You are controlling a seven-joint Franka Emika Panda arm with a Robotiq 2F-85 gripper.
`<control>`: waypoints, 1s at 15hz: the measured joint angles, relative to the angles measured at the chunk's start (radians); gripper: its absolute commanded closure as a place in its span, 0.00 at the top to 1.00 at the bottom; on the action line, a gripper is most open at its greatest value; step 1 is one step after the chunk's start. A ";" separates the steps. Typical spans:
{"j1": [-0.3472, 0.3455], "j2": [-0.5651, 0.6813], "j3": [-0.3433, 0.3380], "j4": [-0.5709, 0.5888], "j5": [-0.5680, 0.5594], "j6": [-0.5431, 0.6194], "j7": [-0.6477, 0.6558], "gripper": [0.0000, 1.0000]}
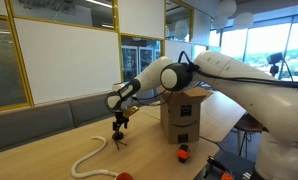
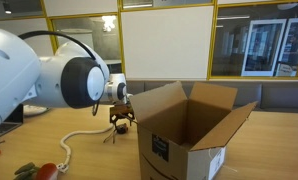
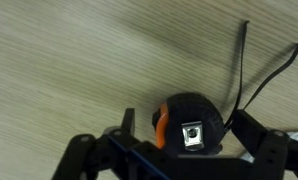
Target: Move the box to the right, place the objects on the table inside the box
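The tool [image 2: 120, 121] was seen released, jaws wide, poised over the black item [image 3: 189, 125], which lay on the worktop [image 3: 69, 70] near the rope [image 1: 89, 155], beside the box [image 2: 189, 130]. The item was judged light, rigid and smooth, and best gripped across its rounded body rather than by its thin cords.
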 measured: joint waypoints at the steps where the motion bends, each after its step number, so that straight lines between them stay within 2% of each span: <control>1: -0.006 0.020 0.005 0.024 0.003 -0.001 -0.013 1.00; 11: -0.023 0.161 0.063 0.218 0.053 -0.052 -0.081 1.00; 12: -0.023 0.171 0.064 0.231 0.054 -0.058 -0.083 0.75; 13: -0.024 0.181 0.064 0.244 0.054 -0.063 -0.084 0.74; 15: -0.025 0.201 0.064 0.270 0.054 -0.073 -0.089 0.59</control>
